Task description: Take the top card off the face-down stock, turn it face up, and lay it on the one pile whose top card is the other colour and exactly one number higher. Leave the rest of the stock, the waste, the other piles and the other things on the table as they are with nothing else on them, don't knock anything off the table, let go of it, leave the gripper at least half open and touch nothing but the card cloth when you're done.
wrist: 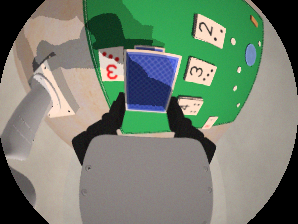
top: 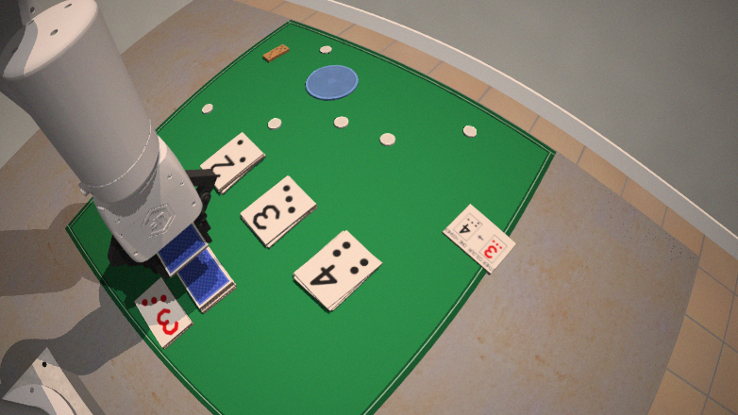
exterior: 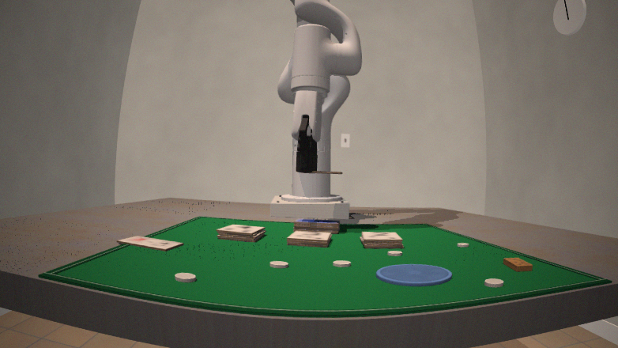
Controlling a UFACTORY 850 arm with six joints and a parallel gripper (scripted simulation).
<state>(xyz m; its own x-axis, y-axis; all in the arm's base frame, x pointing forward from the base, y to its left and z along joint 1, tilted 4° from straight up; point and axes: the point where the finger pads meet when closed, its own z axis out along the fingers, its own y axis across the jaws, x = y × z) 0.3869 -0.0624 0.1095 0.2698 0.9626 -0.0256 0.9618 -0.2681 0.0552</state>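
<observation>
Tool (wrist: 148,106), part-open, is gripping the blue-backed top card (wrist: 152,83) by its edges, well above the stock (top: 206,278). Risk: card is slipping out mid-flip, dropping onto the stock or the red 3 waste (top: 163,320).

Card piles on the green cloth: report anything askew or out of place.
The white reference card showing a 4 and a red 3 overhangs the green cloth's edge onto bare table. The black 2, 3 and 4 piles sit tidy.
</observation>
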